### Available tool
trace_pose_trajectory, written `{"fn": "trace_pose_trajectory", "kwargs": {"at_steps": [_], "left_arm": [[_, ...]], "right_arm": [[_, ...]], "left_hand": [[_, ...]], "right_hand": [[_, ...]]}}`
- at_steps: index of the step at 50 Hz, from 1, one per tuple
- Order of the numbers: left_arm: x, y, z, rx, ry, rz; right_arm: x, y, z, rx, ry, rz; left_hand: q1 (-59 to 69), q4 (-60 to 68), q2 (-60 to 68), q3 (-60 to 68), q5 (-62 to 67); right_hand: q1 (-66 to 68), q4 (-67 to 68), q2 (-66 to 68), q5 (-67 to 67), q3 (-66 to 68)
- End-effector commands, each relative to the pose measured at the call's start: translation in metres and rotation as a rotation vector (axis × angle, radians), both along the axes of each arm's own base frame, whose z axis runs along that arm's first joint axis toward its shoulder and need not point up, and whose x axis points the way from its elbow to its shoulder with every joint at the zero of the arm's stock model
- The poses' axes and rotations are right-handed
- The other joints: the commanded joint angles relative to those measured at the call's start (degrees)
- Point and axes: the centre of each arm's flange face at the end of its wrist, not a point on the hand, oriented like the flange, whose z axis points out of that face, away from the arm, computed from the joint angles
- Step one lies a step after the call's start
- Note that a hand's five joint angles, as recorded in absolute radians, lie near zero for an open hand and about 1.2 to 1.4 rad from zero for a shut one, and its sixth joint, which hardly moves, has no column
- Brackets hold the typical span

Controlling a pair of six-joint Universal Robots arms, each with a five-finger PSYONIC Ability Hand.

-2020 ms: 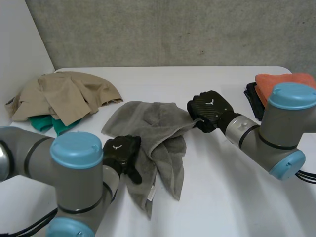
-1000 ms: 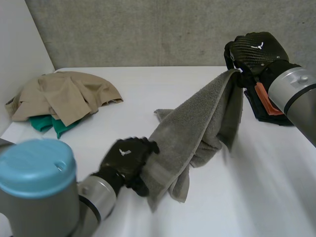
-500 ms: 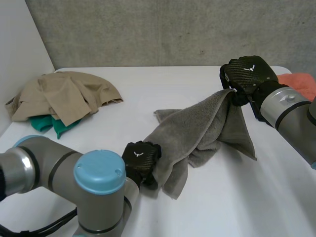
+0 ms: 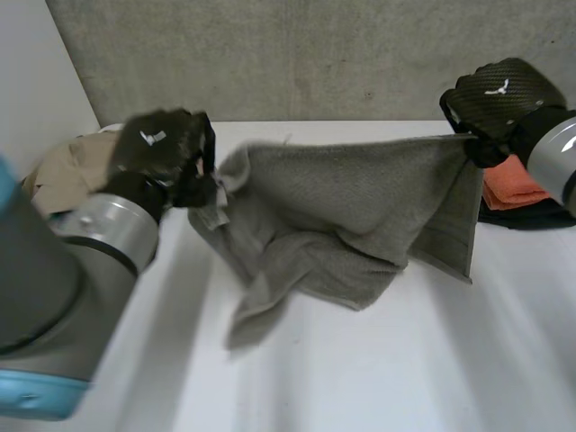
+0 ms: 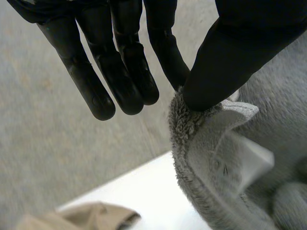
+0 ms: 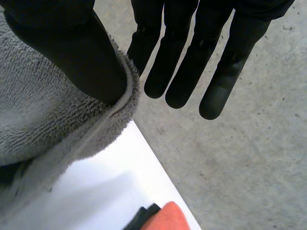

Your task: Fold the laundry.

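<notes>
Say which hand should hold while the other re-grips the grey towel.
Right, probably: the right hand pinches a flat corner of the grey towel; at the left hand the cloth hangs bunched.

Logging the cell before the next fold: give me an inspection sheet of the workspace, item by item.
Surface: white table, with the towel's lower part sagging toward it.
Job's things: grey towel stretched in the air between both hands, top edge taut, lower part bunched.
Clutter: beige garment behind the left hand; orange cloth lying on a black cloth by the right hand.
Hands: left hand pinches one top corner with thumb against fingers; right hand pinches the other.
Cables: nothing seen.
Surroundings: grey concrete wall behind the table.
</notes>
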Motion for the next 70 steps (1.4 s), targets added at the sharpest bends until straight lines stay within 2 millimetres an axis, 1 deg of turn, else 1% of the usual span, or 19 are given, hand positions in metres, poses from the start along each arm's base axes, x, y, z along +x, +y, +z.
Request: {"fn": "trace_pose_trajectory", "kwargs": {"at_steps": [1, 8, 11, 13, 16, 18, 20, 24, 27, 29, 34, 40, 41, 42, 43, 50, 59, 66, 70], "left_arm": [[0.022, -0.023, 0.007, -0.019, -0.083, -0.002], [0.003, -0.067, -0.028, -0.009, -0.133, -0.003], [-0.006, -0.092, -0.030, -0.064, -0.147, 0.007], [-0.014, -0.115, -0.014, -0.171, -0.140, 0.026], [-0.027, -0.139, 0.024, -0.353, -0.107, 0.051], [-0.027, -0.146, 0.046, -0.435, -0.075, 0.069], [-0.029, -0.148, 0.083, -0.584, -0.002, 0.091], [-0.029, -0.142, 0.126, -0.794, 0.110, 0.116], [-0.026, -0.128, 0.148, -0.877, 0.160, 0.120], [-0.024, -0.123, 0.147, -0.864, 0.153, 0.118], [-0.020, -0.114, 0.119, -0.757, 0.096, 0.098], [-0.020, -0.103, 0.030, -0.408, -0.055, 0.036], [-0.021, -0.099, 0.020, -0.367, -0.062, 0.020], [-0.025, -0.090, 0.002, -0.290, -0.066, -0.012], [-0.027, -0.087, -0.005, -0.262, -0.060, -0.024], [-0.039, -0.093, -0.047, -0.112, 0.012, -0.066], [-0.062, -0.112, -0.070, -0.068, 0.042, -0.143], [-0.089, -0.087, -0.104, 0.120, 0.092, -0.346], [-0.097, -0.079, -0.116, 0.197, 0.150, -0.375]], "right_arm": [[-0.003, 0.017, 0.005, 0.057, 0.102, 0.017], [0.006, -0.004, -0.047, 0.222, 0.157, 0.031], [0.013, -0.026, -0.052, 0.203, 0.140, 0.022], [0.016, -0.040, -0.051, 0.164, 0.126, 0.003], [0.020, -0.071, -0.032, -0.001, 0.052, -0.072], [0.027, -0.085, -0.002, -0.182, -0.057, -0.104], [0.035, -0.090, 0.030, -0.380, -0.179, -0.094], [0.035, -0.085, 0.080, -0.675, -0.331, -0.074], [0.034, -0.076, 0.092, -0.735, -0.355, -0.062], [0.034, -0.069, 0.093, -0.721, -0.345, -0.042], [0.037, -0.065, 0.062, -0.571, -0.281, -0.004], [0.039, -0.052, 0.008, -0.305, -0.181, 0.026], [0.038, -0.050, 0.004, -0.288, -0.174, 0.028], [0.039, -0.048, 0.000, -0.275, -0.171, 0.033], [0.038, -0.047, -0.001, -0.269, -0.169, 0.035], [0.043, -0.014, 0.015, -0.283, -0.178, 0.127], [0.050, 0.045, 0.047, -0.327, -0.226, 0.320], [0.040, 0.071, 0.071, -0.342, -0.297, 0.345], [0.041, 0.075, 0.068, -0.327, -0.303, 0.355]], "left_hand": [[15.21, 11.50, 11.57, 11.94, 13.33], [15.21, 11.50, 11.57, 11.94, 13.33], [15.21, 11.50, 11.57, 11.94, 13.33], [15.21, 11.50, 11.57, 11.94, 13.33], [15.21, 11.50, 11.57, 11.94, 13.33], [15.21, 11.50, 11.57, 11.94, 13.33], [15.21, 11.50, 11.57, 11.94, 13.33], [15.21, 11.50, 11.57, 11.94, 13.33], [15.21, 11.50, 11.57, 11.94, 13.33], [15.21, 11.50, 11.57, 11.94, 13.33], [15.21, 11.50, 11.57, 11.94, 13.33], [14.06, 10.36, 10.42, 10.79, 12.19], [-8.76, -12.47, -12.40, -12.03, -10.64], [-54.79, -58.50, -58.43, -58.06, -56.67], [-54.45, -58.15, -58.09, -57.72, -56.32], [-54.79, -58.50, -58.43, -58.06, -56.67], [-54.79, -58.50, -58.43, -58.06, -56.67], [-54.41, -58.12, -58.05, -57.68, -56.29], [-50.73, -54.44, -54.37, -54.00, -52.61]], "right_hand": [[14.73, 11.29, 12.45, 13.52, 11.79], [14.73, 11.29, 12.45, 13.52, 11.79], [14.73, 11.29, 12.45, 13.52, 11.79], [14.73, 11.29, 12.45, 13.52, 11.79], [14.73, 11.29, 12.45, 13.52, 11.79], [14.73, 11.29, 12.45, 13.52, 11.79], [14.73, 11.29, 12.45, 13.52, 11.79], [14.73, 11.29, 12.45, 13.52, 11.79], [14.73, 11.29, 12.45, 13.52, 11.79], [14.73, 11.29, 12.45, 13.52, 11.79], [14.73, 11.29, 12.45, 13.52, 11.79], [14.73, 11.29, 12.45, 13.52, 11.79], [14.73, 11.29, 12.45, 13.52, 11.79], [14.73, 11.29, 12.45, 13.52, 11.79], [14.73, 11.29, 12.45, 13.52, 11.79], [14.73, 11.29, 12.45, 13.52, 11.79], [14.73, 11.29, 12.45, 13.52, 11.79], [14.73, 11.29, 12.45, 13.52, 11.79], [14.73, 11.29, 12.45, 13.52, 11.79]]}}
